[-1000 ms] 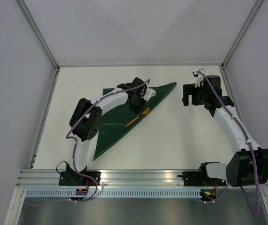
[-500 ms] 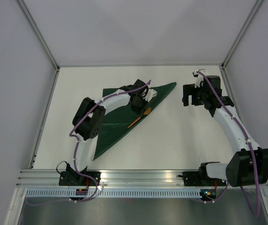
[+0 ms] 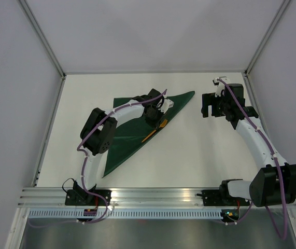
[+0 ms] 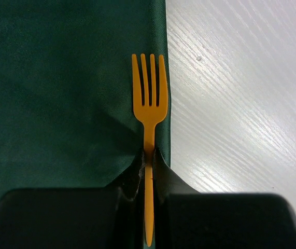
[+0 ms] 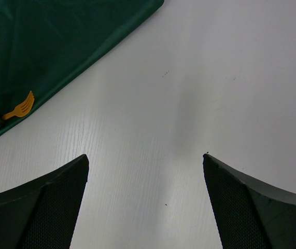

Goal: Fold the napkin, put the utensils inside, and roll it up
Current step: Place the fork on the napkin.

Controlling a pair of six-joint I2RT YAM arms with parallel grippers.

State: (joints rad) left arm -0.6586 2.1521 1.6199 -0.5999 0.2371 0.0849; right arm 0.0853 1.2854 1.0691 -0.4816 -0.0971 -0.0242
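While left tool (image 4: 149, 171) tight on orange fork (image 4: 149, 93) over napkin (image 4: 59, 93), right tool (image 5: 145, 155) apart.

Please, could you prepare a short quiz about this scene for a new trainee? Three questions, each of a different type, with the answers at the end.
1. True or false: the right end effector holds the orange fork.
2. Which shape does the napkin have now? a) a triangle b) a tight roll c) a circle
3. Fill in: the left end effector is shut on the fork's ____.

Key: 1 false; 2 a; 3 handle.
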